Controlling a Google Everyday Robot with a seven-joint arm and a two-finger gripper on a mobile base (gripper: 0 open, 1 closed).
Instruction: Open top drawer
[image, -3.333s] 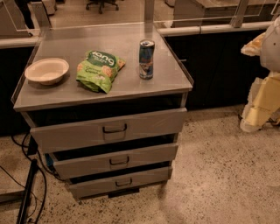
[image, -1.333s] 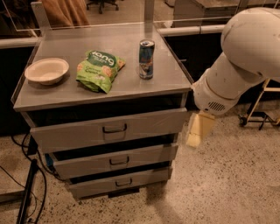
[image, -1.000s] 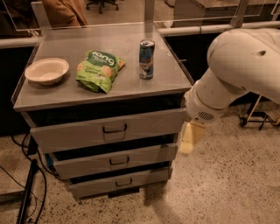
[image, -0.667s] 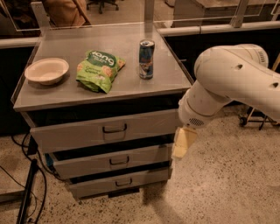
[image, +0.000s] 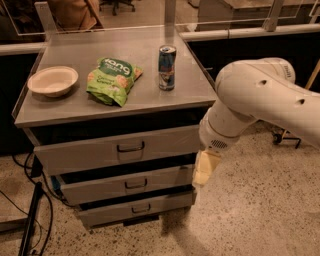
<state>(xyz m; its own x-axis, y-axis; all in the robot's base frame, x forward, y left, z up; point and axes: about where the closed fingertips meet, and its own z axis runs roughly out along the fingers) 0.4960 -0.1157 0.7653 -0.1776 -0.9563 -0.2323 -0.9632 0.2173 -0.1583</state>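
A grey metal drawer cabinet stands on a speckled floor (image: 250, 220), and its flat top forms the surface (image: 145, 50). The top drawer (image: 90, 152) sits directly under the front edge of the surface. It is the widest and tallest of three grey fronts, and a dark bail handle (image: 130, 147) sits at its centre. A dark gap runs between the drawer's upper edge and the front edge of the surface. Nothing inside the drawer can be seen from here.

Below it are the middle drawer (image: 95, 187) and the bottom drawer (image: 110, 214). Each is narrower than the one above and has a similar handle.

The white robot arm (image: 255, 97) reaches in from the right, with its rounded joint just off the front right corner of the surface. The cream-coloured end effector (image: 205, 167) hangs down from that joint. It is beside the right ends of the top and middle drawer fronts, well apart from the top drawer's handle. It holds nothing that can be seen, and whether it is spread or closed cannot be told.

On the surface, a pale bowl (image: 52, 80) rests near the left edge. A green snack bag (image: 113, 80) lies around the middle. A blue drink can (image: 167, 67) stands upright toward the right edge. Dark cables (image: 36, 215) trail on the floor at the cabinet's left side.
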